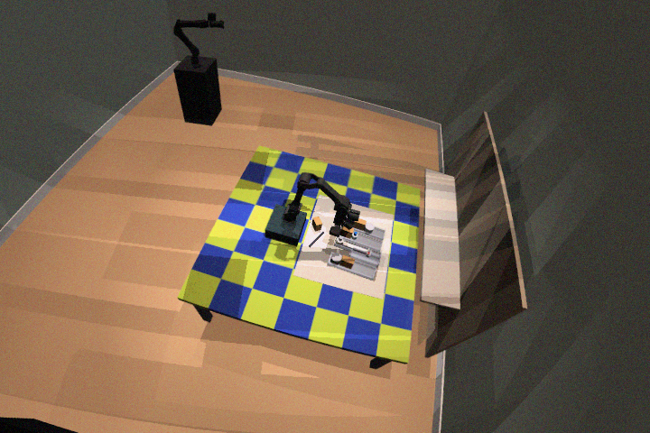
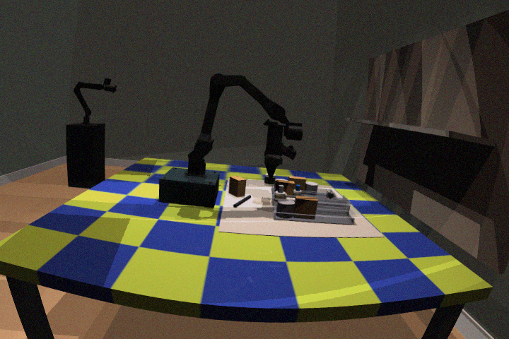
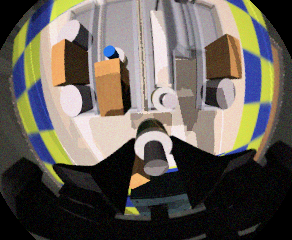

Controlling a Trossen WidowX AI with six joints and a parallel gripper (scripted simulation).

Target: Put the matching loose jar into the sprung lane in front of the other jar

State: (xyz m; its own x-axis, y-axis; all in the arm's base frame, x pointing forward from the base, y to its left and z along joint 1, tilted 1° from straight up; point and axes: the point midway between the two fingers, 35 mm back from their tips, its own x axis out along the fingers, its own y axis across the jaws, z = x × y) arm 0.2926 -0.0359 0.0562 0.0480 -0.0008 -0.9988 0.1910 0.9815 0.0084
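Note:
My gripper (image 1: 336,231) (image 2: 269,178) (image 3: 152,140) is shut on a small jar (image 3: 153,142) with a dark body, white collar and grey cap. It holds the jar upright, above the mat in front of the rack. A similar jar (image 1: 339,240) (image 2: 280,191) (image 3: 163,99) with a white rim and grey cap stands at the front of a middle lane, a little to the right of the held jar in the wrist view. A long white strip (image 3: 159,47) runs behind it. The pusher plate and the held jar's base are not clearly visible.
The grey rack (image 2: 335,221) also holds a blue-capped jar (image 1: 355,234) (image 3: 110,52) behind an orange block (image 3: 109,87). Blocks and grey cylinders stand in both outer lanes. A loose orange block (image 1: 316,223) (image 2: 237,186) and a dark stick (image 1: 316,238) (image 2: 242,200) lie near the arm's base.

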